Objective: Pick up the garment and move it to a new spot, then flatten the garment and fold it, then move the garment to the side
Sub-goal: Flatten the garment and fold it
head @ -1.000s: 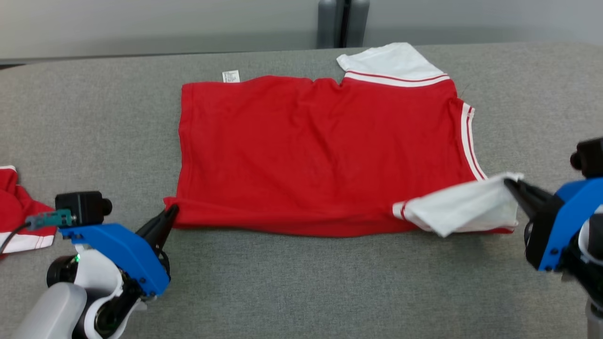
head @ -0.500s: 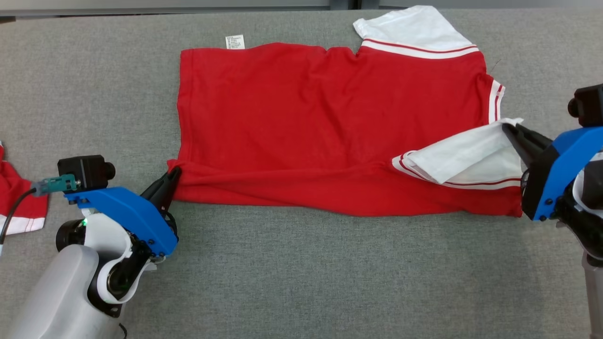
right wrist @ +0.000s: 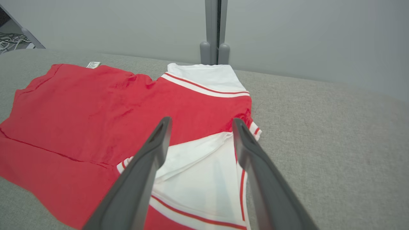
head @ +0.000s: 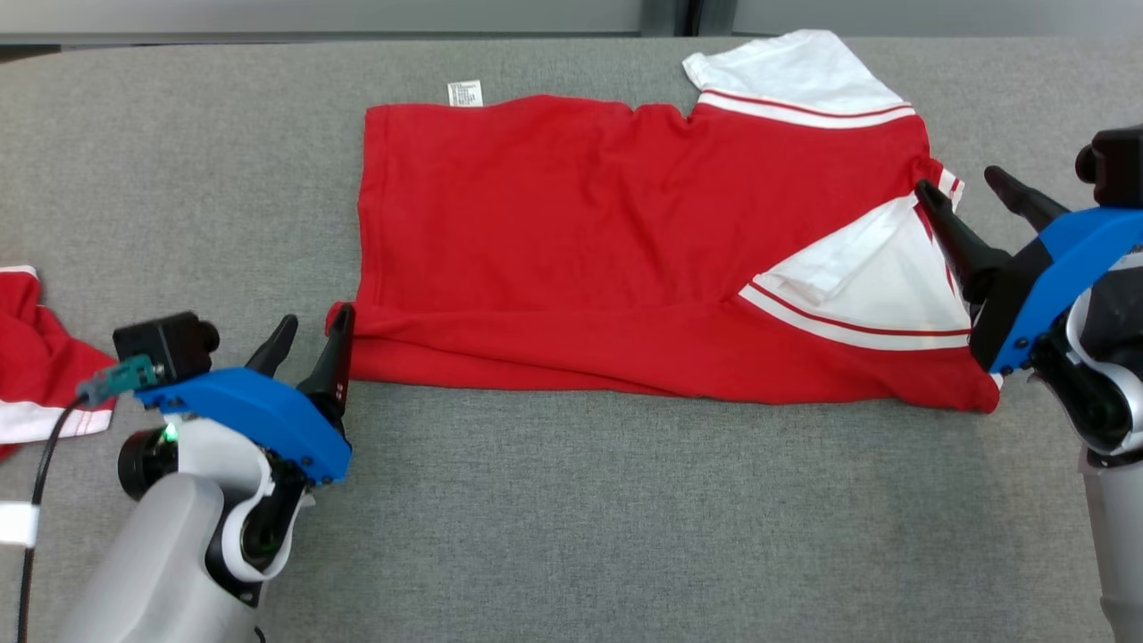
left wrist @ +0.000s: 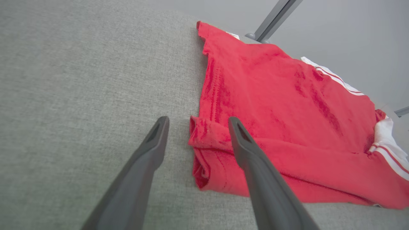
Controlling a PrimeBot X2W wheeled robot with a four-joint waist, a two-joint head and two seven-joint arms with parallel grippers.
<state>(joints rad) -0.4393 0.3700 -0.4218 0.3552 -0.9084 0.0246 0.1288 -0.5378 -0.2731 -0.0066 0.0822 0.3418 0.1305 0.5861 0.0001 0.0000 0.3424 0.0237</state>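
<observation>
left claw [head: 315,314] spread at garment [head: 625,241] corner | head view: red cloth [head: 36,366] far left

Garment [head: 580,241] flat at frame centre on table [head: 571,518]; left gripper [head: 315,315] at its lower-left corner, right gripper [head: 955,179] at its right edge.

a broad grey table covered in woven fabric [head: 571,518] runs from the left edge to the right edge of the head view. in the upper middle of the frame a red short-sleeved cotton shirt with white sleeves [head: 554,232] lies on it, spread mostly flat, with its lower edge doubled over in a long fold. one white striped sleeve [head: 795,76] sticks out at the upper right. the other white sleeve [head: 880,290] is folded in over the red body at the right. a small white label [head: 464,93] pokes out at the top. at the far left a crumpled red and white cloth [head: 36,366] lies well apart from the shirt.
</observation>
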